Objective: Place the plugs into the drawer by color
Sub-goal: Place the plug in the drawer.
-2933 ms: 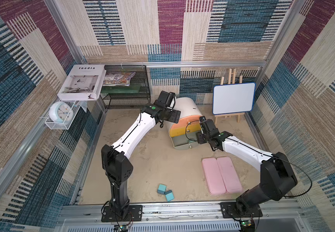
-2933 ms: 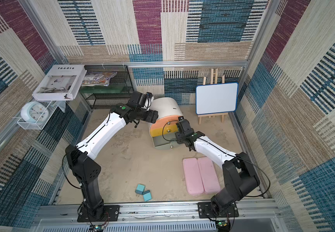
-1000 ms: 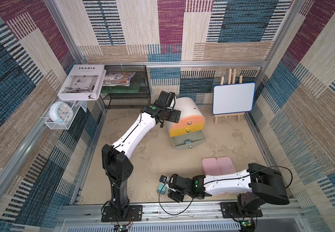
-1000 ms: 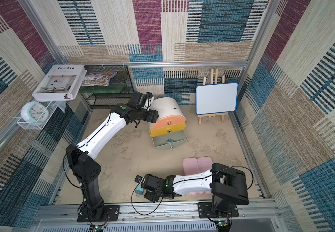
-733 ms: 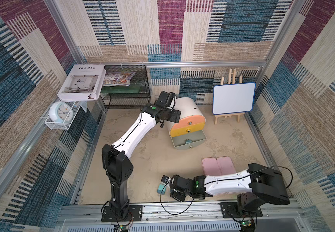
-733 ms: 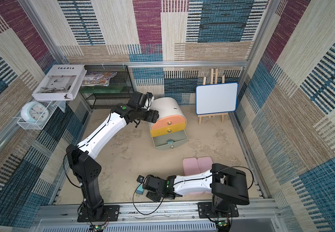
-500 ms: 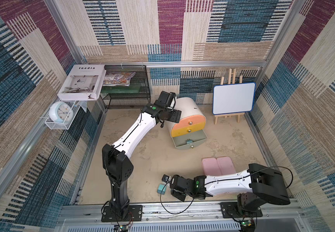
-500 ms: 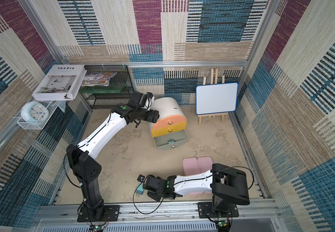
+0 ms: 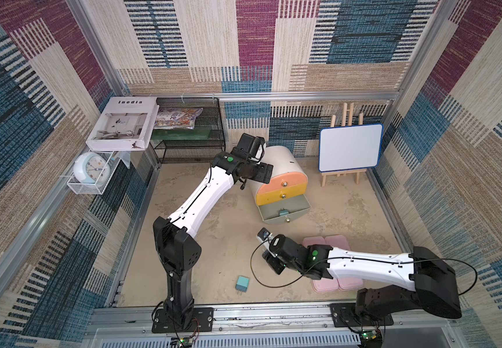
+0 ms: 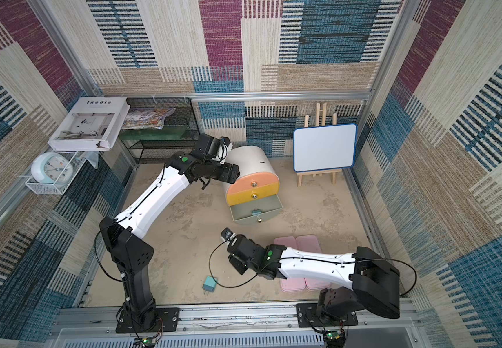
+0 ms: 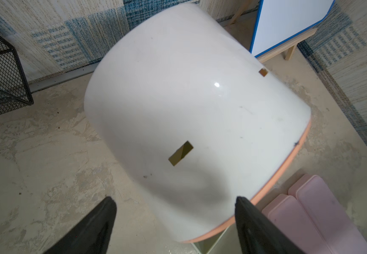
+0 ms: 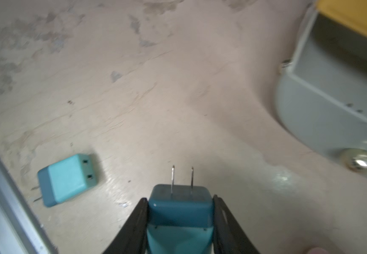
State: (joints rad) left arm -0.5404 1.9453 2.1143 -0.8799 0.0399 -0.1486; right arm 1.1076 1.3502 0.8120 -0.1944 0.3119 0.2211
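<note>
While the right gripper (image 12: 179, 199) is clamping a blue plug (image 12: 179, 211) by its two side faces, the plug's long axis is running in line with the fingers (image 12: 138, 211). Its two prongs are pointing straight out past the fingertips, down toward the sandy floor (image 12: 178, 88). The fingers are standing narrow, pressed flush on the body, and only its prong end is sticking out beyond them. In both top views this plug is hiding under the gripper (image 9: 271, 262).

A second blue plug (image 9: 242, 283) is lying flat on the floor at about 7 o'clock from that gripper, well apart from it. Its long axis is running 12 to 6, with the prongs toward 6.

At 12 o'clock from the right gripper, the drawer (image 9: 277, 162) is sitting with its grey bottom tray (image 9: 299, 206) pulled out toward 5 o'clock. A third blue plug (image 9: 283, 213) is resting inside, just behind the front.

The left gripper (image 11: 173, 198) is hanging spread wide over the white drum near its peach front edge, holding nothing.
</note>
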